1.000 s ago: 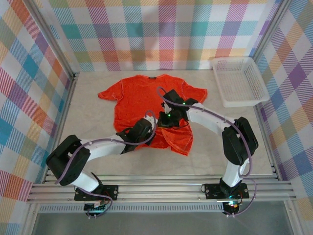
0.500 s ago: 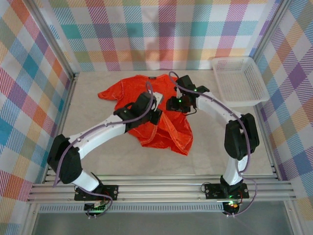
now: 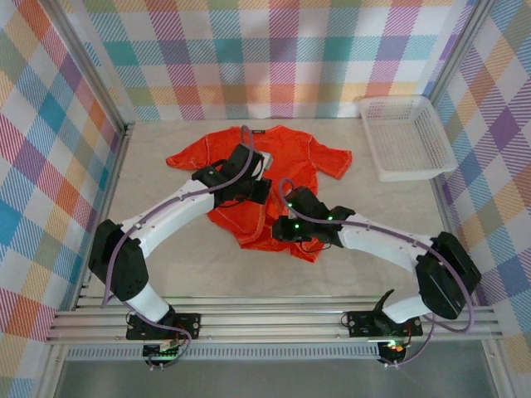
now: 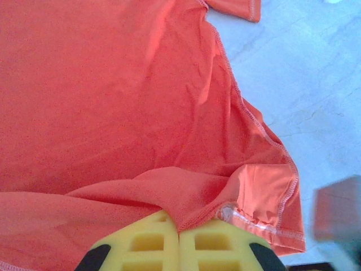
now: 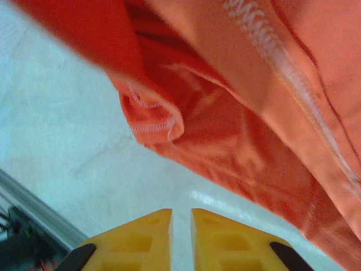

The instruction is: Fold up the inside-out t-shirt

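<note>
**Table**: pale, faintly marbled surface, seen across the middle of the overhead view. It is bounded at the bottom of the frame by aluminium rails.

**Walls**: pastel plaid cloth is hung on three sides, top, left and right of the frame.

**Basket**: white plastic mesh, set at the upper right against the plaid. It is well apart from the garment.

**T-shirt**: bright orange, laid just above the centre of the frame with the collar toward the top and the sleeves spread. The lower part is bunched up (white seam stitching is exposed along the edges).

**Left tool**: placed over the shirt's middle. In the wrist view the yellow pads are clenched on a fold of orange cloth.

**Right tool**: placed at the shirt's lower edge, right of centre. The pads are drawn nearly together with a thin slit left, and no cloth is seen between them. The hem is hung just beyond, with the table below it.
</note>
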Action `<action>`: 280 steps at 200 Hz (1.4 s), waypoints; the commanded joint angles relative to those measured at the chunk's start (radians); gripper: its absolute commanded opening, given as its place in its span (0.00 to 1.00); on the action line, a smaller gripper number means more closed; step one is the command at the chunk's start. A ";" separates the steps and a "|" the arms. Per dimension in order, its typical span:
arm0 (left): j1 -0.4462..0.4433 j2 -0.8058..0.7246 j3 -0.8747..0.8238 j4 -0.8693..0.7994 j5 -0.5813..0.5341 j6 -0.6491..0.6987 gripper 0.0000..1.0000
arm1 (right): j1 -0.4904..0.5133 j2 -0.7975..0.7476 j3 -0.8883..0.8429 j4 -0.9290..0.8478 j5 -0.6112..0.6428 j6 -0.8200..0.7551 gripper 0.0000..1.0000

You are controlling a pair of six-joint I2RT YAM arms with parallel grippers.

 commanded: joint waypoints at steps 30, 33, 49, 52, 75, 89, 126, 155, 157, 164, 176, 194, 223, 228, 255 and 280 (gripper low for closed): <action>0.000 -0.024 0.145 -0.157 0.037 -0.128 0.00 | -0.011 0.294 0.073 0.463 0.233 0.124 0.00; -0.001 -0.027 0.153 -0.163 0.042 -0.142 0.00 | -0.012 0.313 0.092 0.477 0.243 0.124 0.00; -0.003 -0.052 0.180 -0.161 0.101 -0.216 0.00 | -0.015 0.415 0.195 0.548 0.294 0.122 0.00; -0.004 -0.058 0.180 -0.154 0.111 -0.232 0.00 | -0.017 0.431 0.216 0.555 0.305 0.124 0.00; -0.033 -0.123 0.174 -0.109 0.127 -0.311 0.00 | -0.034 0.521 0.344 0.580 0.376 0.147 0.11; -0.054 -0.160 0.172 -0.084 0.124 -0.352 0.00 | -0.049 0.557 0.411 0.550 0.419 0.171 0.24; -0.086 -0.238 0.179 -0.018 0.154 -0.425 0.00 | -0.071 0.707 0.694 0.245 0.488 0.192 0.68; -0.087 -0.265 0.215 -0.024 0.167 -0.424 0.00 | -0.078 0.890 0.995 -0.100 0.506 0.220 0.88; -0.088 -0.266 0.218 -0.027 0.164 -0.421 0.00 | -0.079 0.901 1.013 -0.116 0.500 0.222 0.88; -0.087 -0.271 0.227 -0.038 0.154 -0.413 0.00 | -0.081 0.937 1.062 -0.160 0.481 0.223 0.90; -0.087 -0.281 0.242 -0.054 0.134 -0.400 0.00 | -0.086 0.986 1.117 -0.212 0.443 0.242 0.92; -0.084 -0.293 0.256 -0.062 0.108 -0.382 0.00 | -0.094 1.026 1.135 -0.230 0.382 0.284 0.93; -0.056 -0.295 0.263 -0.072 0.099 -0.369 0.00 | -0.108 1.061 1.131 -0.221 0.294 0.325 0.89; -0.051 -0.294 0.261 -0.076 0.101 -0.367 0.00 | -0.112 1.064 1.128 -0.216 0.277 0.326 0.87; -0.002 -0.289 0.229 -0.074 0.115 -0.365 0.00 | -0.127 1.050 1.091 -0.172 0.199 0.303 0.51; 0.071 -0.277 0.176 -0.063 0.124 -0.360 0.00 | -0.153 0.960 1.037 -0.144 0.123 0.201 0.12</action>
